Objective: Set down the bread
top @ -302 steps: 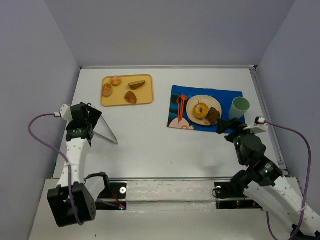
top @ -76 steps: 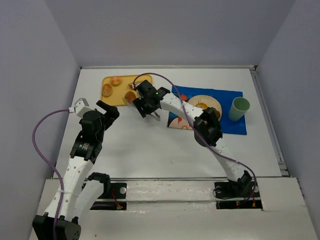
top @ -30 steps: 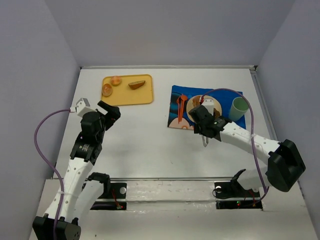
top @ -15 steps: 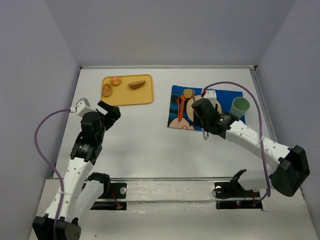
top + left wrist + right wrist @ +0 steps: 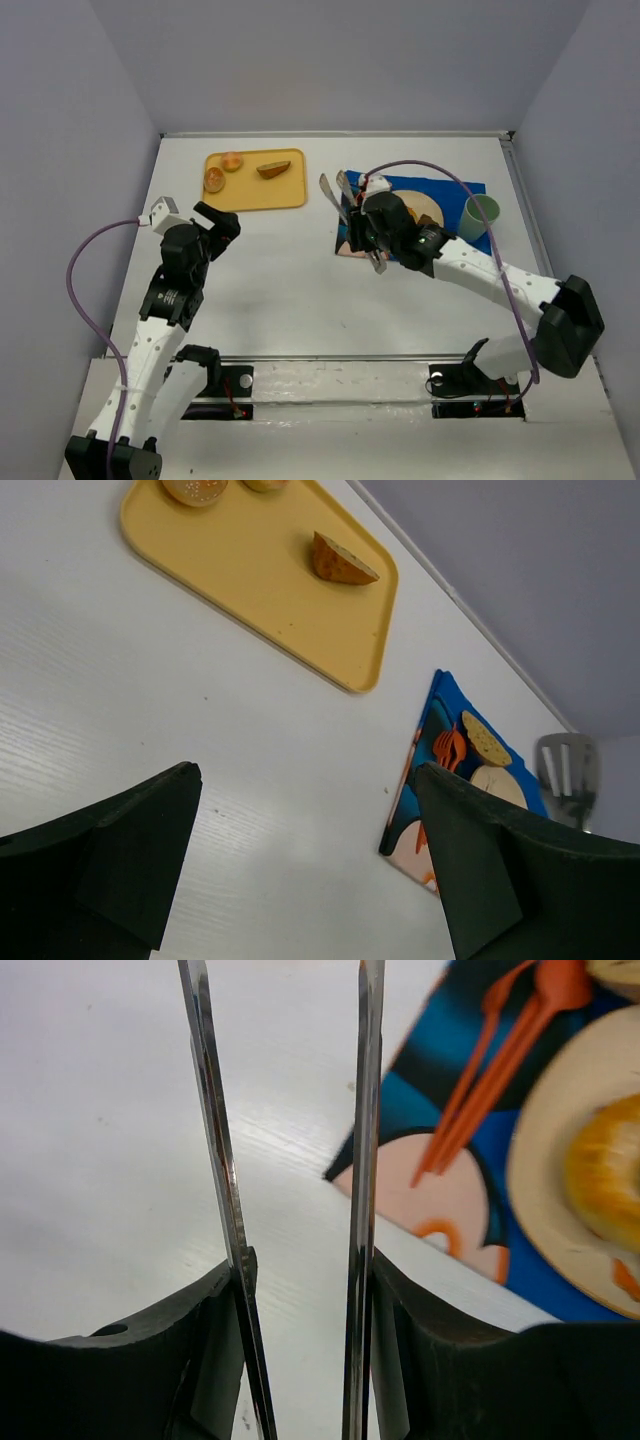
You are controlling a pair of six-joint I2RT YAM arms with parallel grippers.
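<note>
The bread (image 5: 486, 738), a small oval with a tan speckled face, lies at the far left rim of the cream plate (image 5: 497, 783), beside the orange fork (image 5: 452, 748). In the top view my right arm hides it. My right gripper (image 5: 368, 232) (image 5: 305, 1280) is shut on metal tongs (image 5: 368, 1110). The blades (image 5: 335, 188) stand apart with nothing between them and point toward the tray, over the left edge of the blue mat (image 5: 352, 182). My left gripper (image 5: 215, 228) (image 5: 305, 775) is open and empty over the table at the left.
A yellow tray (image 5: 255, 192) at the back left holds two round pieces (image 5: 215, 180) and a brown wedge slice (image 5: 273, 169). The plate (image 5: 428, 208) carries an orange round food (image 5: 605, 1165). A green cup (image 5: 480, 215) stands right of it. Walls enclose the table.
My right arm swung the tongs from the plate's near side up and left. The bread left the tongs beside the plate, and the blades have drawn closer. The left arm rose and shifted sideways.
</note>
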